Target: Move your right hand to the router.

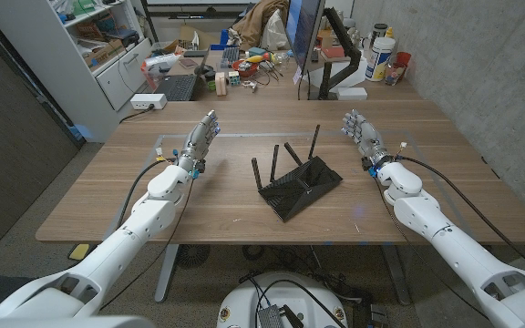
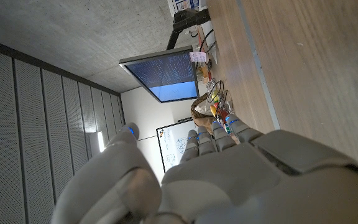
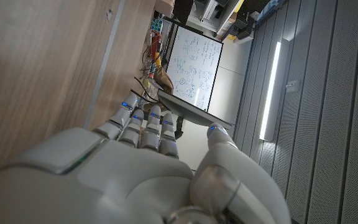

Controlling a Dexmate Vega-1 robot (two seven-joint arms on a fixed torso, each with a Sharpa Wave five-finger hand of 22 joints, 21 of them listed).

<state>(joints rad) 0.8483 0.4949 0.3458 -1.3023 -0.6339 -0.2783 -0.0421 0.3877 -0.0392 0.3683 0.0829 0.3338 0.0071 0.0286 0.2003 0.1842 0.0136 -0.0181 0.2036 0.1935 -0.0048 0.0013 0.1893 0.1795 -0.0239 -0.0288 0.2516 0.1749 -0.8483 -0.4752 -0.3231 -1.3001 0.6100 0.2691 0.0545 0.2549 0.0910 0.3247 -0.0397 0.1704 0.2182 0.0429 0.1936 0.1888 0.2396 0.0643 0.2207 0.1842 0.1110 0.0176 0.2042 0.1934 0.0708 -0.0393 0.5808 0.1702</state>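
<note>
your wooden table (image 1: 445,196) spans the middle of the head frame. the black router (image 1: 299,185) sits at its centre, antennas up. your right hand (image 1: 361,131) is at right of centre, well apart from the router, fingers spread, holding nothing. your left hand (image 1: 203,138) at left of centre is the same.
</note>
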